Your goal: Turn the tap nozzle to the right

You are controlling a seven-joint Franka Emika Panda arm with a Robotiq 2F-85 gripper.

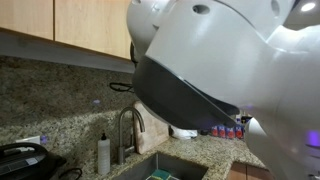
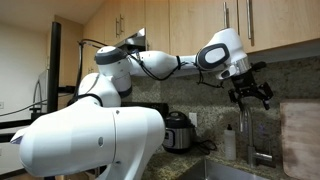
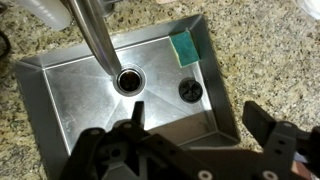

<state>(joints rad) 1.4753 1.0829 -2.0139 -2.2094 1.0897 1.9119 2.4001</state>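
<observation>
The tap nozzle (image 1: pixel 128 128) is a slim brushed-steel gooseneck behind the sink, next to a white soap bottle (image 1: pixel 103 153). In the wrist view the nozzle (image 3: pixel 95 35) comes in from the top left, and its tip ends over the round drain (image 3: pixel 129 80). My gripper (image 3: pixel 198 120) hangs above the basin's near right part, to the right of the nozzle and not touching it. The jaws are wide apart with nothing between them. In an exterior view the gripper (image 2: pixel 250 92) hovers just above the faucet area.
The steel sink (image 3: pixel 60 110) holds a green sponge (image 3: pixel 185 47) in its far right corner and a black stopper (image 3: pixel 190 91). Granite counter surrounds it. A rice cooker (image 2: pixel 178 130) stands on the counter, and my own arm fills much of an exterior view (image 1: pixel 230 70).
</observation>
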